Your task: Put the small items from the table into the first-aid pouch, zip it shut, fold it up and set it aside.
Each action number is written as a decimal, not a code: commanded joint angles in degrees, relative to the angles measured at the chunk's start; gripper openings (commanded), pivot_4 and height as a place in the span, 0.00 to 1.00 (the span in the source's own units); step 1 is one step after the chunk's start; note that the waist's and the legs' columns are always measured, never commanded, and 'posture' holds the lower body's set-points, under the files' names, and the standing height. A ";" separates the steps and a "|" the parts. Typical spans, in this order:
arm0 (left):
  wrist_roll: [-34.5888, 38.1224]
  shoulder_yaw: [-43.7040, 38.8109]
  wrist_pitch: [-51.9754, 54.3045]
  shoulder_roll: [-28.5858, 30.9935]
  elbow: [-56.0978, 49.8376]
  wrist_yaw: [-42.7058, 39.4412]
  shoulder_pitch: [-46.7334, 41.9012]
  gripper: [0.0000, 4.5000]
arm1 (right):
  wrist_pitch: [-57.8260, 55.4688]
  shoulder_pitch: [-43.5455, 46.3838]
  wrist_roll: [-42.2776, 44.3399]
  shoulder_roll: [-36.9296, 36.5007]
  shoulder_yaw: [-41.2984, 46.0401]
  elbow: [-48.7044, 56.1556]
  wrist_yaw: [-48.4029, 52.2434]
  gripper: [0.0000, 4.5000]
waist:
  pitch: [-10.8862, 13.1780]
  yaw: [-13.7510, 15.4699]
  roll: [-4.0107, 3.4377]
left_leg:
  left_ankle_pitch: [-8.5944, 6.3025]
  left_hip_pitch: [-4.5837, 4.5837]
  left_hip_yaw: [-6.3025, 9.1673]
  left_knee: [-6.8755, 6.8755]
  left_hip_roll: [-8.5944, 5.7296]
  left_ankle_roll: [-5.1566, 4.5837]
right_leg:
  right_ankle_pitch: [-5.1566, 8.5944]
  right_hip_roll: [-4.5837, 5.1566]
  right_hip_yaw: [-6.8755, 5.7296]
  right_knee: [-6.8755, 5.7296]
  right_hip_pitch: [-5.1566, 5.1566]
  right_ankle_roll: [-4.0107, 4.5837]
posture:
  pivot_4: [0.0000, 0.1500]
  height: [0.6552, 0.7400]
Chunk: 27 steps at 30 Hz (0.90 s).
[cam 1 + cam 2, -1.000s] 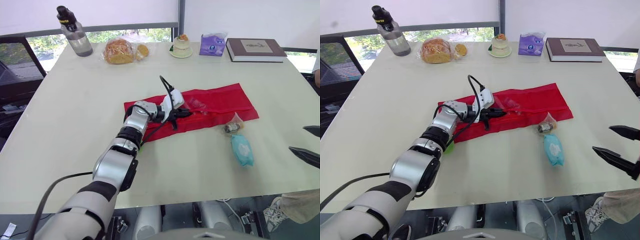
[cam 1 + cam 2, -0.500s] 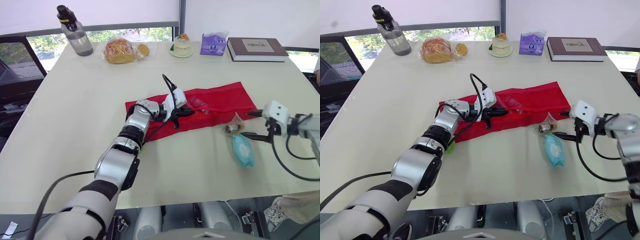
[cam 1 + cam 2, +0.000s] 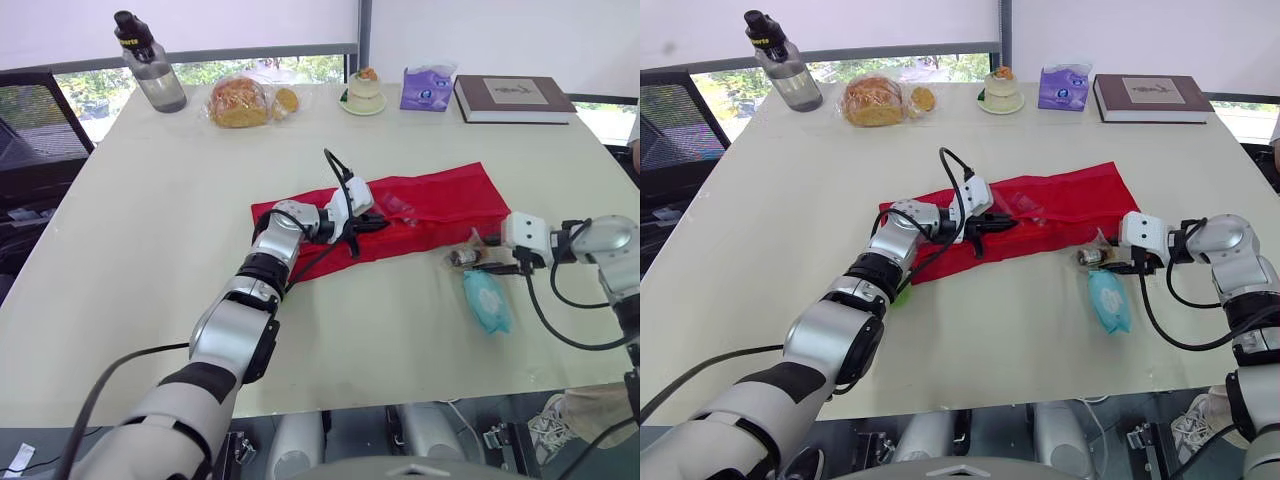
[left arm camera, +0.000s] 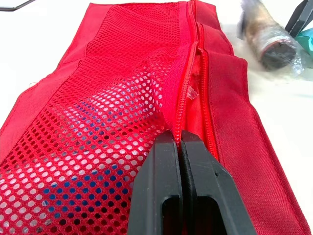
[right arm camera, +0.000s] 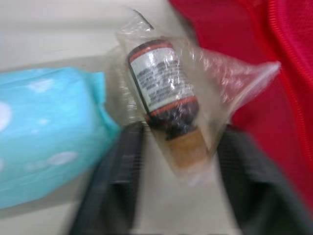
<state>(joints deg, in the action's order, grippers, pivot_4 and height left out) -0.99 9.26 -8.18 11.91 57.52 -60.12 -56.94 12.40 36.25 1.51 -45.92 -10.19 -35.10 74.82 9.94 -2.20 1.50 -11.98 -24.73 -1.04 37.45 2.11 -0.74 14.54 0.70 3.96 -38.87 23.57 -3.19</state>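
Right tool advanced, closing around bottle; left tool pinches pouch.

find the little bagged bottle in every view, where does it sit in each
Left eye view: bottle right of centre, just off the red pouch's near right corner.
Right eye view: bottle same spot, right of centre.
Left wrist view: bottle beside the pouch's long edge.
Right wrist view: bottle between blue pack and pouch.
Shared landmark: the red pouch.
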 commanded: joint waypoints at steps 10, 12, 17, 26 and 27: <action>1.16 -0.90 0.03 -1.00 -2.65 0.15 0.11 0.00 | -26.04 -5.68 5.45 4.48 6.25 26.36 -14.38 0.09 | -0.01 0.05 -0.01 | 0.00 -0.01 0.05 -0.01 0.00 0.00 | 0.00 -0.01 -0.02 -0.04 0.01 0.01 | 1.00 1.00; 1.16 -0.89 0.13 -1.19 -2.77 0.16 0.15 0.00 | -31.14 -7.17 2.18 6.02 3.88 32.91 -18.64 0.09 | -0.01 0.17 -0.02 | 0.00 -0.02 0.08 -0.01 0.01 0.00 | 0.00 -0.02 -0.04 -0.05 0.01 0.01 | 1.00 1.00; 1.24 -1.15 0.38 -1.30 -2.82 0.01 -0.41 0.00 | -47.24 -5.68 -1.96 10.02 -1.33 40.47 -25.21 0.09 | -0.01 0.23 -0.01 | 0.00 -0.05 0.05 0.01 0.00 0.00 | 0.00 0.00 -0.04 -0.02 0.02 0.00 | 1.00 1.00; 1.45 -0.75 0.58 -1.65 -4.27 -1.15 0.72 0.00 | -69.33 1.60 -4.36 24.61 0.41 38.07 -42.44 0.09 | -0.02 0.15 -0.02 | 0.00 -0.06 0.07 0.01 0.01 0.00 | 0.00 -0.02 -0.06 -0.03 0.04 0.01 | 1.00 1.00; 1.48 -0.66 0.64 -1.92 -4.31 -1.15 0.99 0.00 | -71.89 2.73 -4.40 27.80 1.38 36.82 -45.43 0.09 | -0.02 0.14 -0.03 | 0.00 -0.06 0.06 0.00 0.01 0.00 | 0.00 -0.01 -0.04 -0.04 0.05 0.01 | 1.00 1.00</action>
<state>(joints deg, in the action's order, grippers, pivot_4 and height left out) -0.53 8.97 -7.31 10.70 55.28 -60.80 -56.13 -56.18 36.93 -2.32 -20.74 -11.18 2.08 34.10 9.92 -2.06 1.47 -11.99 -24.79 -0.97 37.44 2.12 -0.73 14.54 0.69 3.91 -38.90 23.61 -3.18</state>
